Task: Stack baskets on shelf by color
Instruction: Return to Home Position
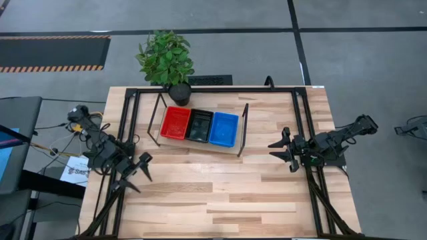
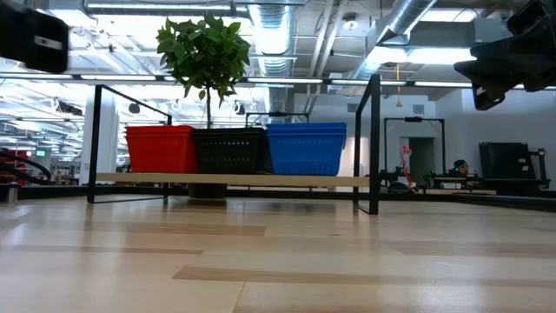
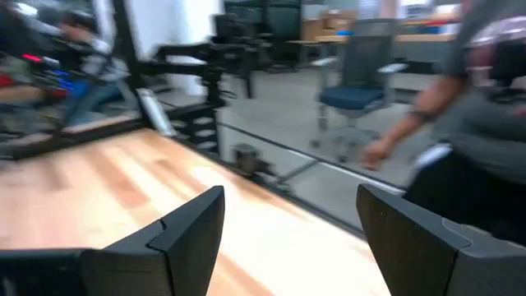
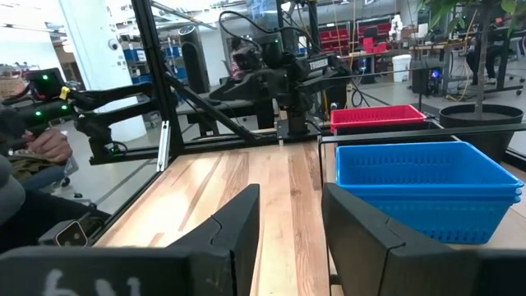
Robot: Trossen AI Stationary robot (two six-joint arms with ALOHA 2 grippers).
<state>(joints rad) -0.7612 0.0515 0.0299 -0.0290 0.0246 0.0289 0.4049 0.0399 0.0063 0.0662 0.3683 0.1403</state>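
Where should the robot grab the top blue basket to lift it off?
Probably the top blue basket's short wall away from the plant, taken from above by the right gripper. Its thin upright rim lets the fingers straddle it, while the black basket and the shelf's end frame crowd its long sides.
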